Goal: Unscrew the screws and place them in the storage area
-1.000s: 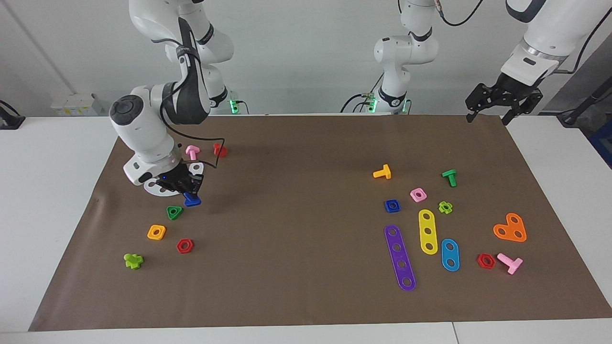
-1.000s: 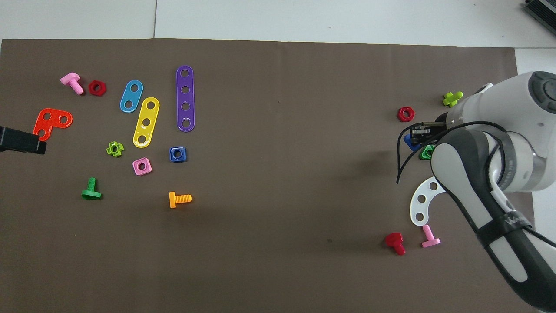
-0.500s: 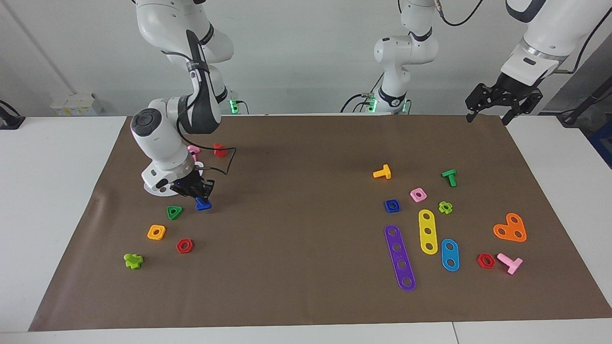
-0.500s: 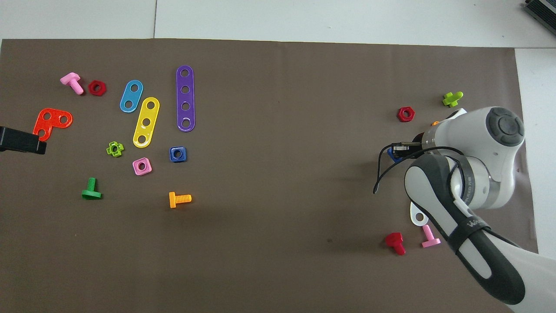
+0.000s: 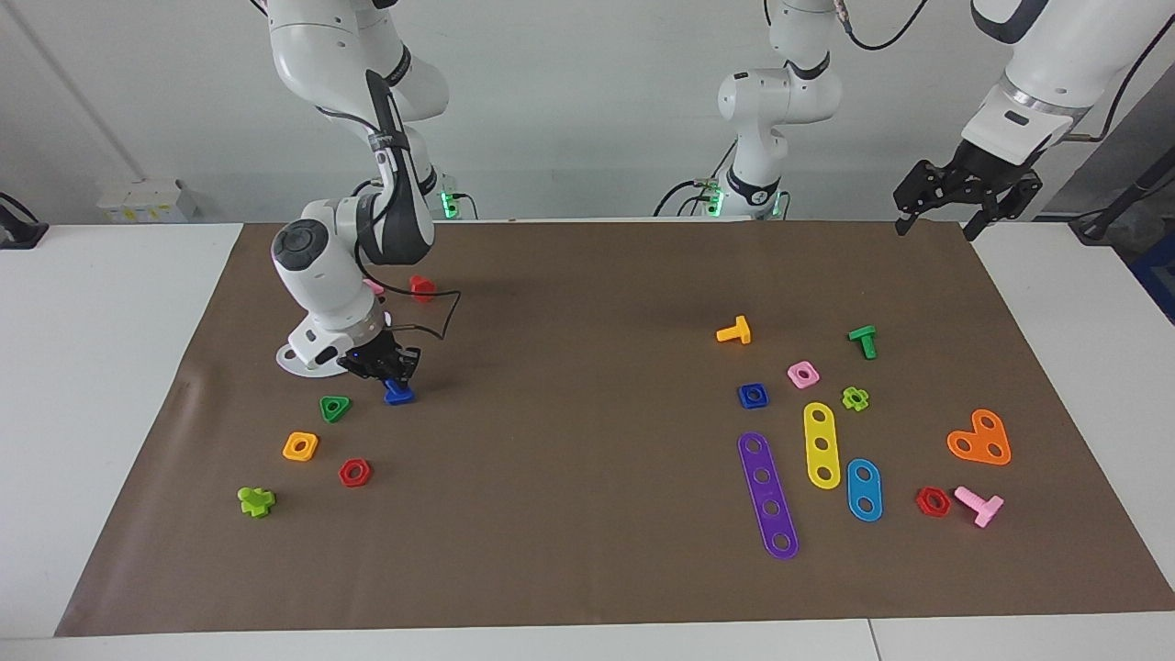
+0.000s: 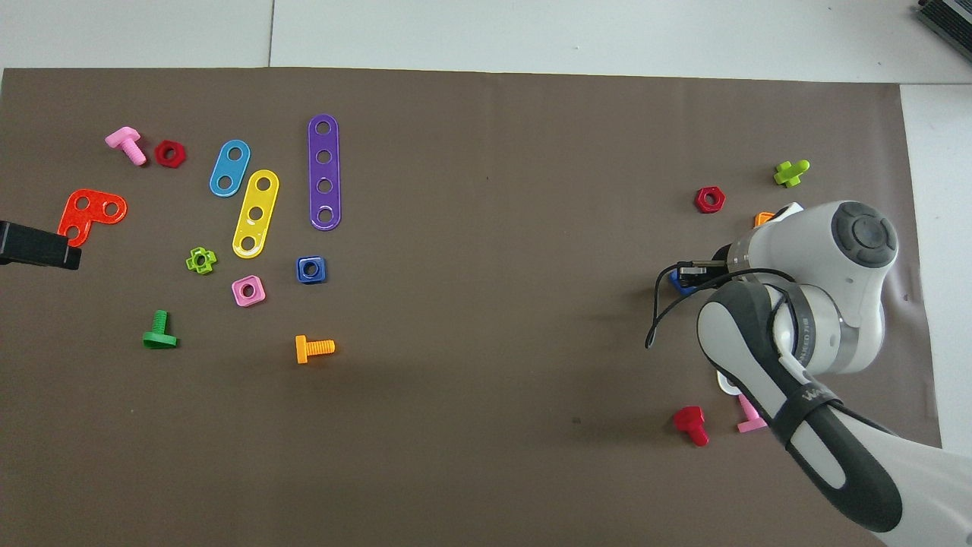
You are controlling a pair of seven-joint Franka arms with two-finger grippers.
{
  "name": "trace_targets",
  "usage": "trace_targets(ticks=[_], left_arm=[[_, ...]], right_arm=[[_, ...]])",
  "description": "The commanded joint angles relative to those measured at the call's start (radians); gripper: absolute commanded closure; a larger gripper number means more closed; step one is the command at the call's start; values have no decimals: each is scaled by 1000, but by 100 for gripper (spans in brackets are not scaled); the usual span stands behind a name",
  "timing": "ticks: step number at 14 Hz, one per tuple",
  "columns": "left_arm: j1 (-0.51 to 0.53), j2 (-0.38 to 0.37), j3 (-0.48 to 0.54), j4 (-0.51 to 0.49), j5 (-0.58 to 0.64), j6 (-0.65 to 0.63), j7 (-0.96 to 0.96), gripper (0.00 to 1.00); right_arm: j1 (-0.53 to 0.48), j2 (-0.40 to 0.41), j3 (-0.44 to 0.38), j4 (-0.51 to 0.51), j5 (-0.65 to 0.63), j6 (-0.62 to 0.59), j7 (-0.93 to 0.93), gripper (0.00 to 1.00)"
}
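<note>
At the right arm's end of the table, the right gripper point(image 5: 393, 375) hangs low over the brown mat point(image 5: 587, 569) with its jaws pinching the dark blue bolt point(image 5: 398, 395), whose triangular head shows just under the fingertips. Compared with one second ago, the gripper and the bolt have moved a little toward the middle of the table, away from the green triangular nut point(image 5: 335, 408) and off the white curved plate point(image 5: 303, 363), and the arm's wrist has turned and come down. From the overhead view only a small corner of the dark blue bolt point(image 6: 678, 282) can be seen beside the arm, and the nut is covered. I judge that the bolt is already free and is now being carried, so the unscrewing part seems finished and the placing part is in progress; I cannot tell whether the bolt touches the mat or is held just above it. The left gripper point(image 5: 950, 213) waits high over the mat's edge at the left arm's end, its jaws spread and holding nothing.
</note>
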Motion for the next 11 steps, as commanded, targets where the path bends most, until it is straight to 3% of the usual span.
trace_targets(ticks=[1,8,11], left_arm=[[5,-14,-1,-12,-4,-10,-10,0],[5,-14,-1,-12,-4,-10,-10,0],[5,-14,-1,-12,-4,-10,-10,0]], right_arm=[[1,-8,0,-22,25,22,-11,0],[-11,-94,-5,152,-4,-82,27,0],[-48,-134,-9,313,-117,-309,25,0]])
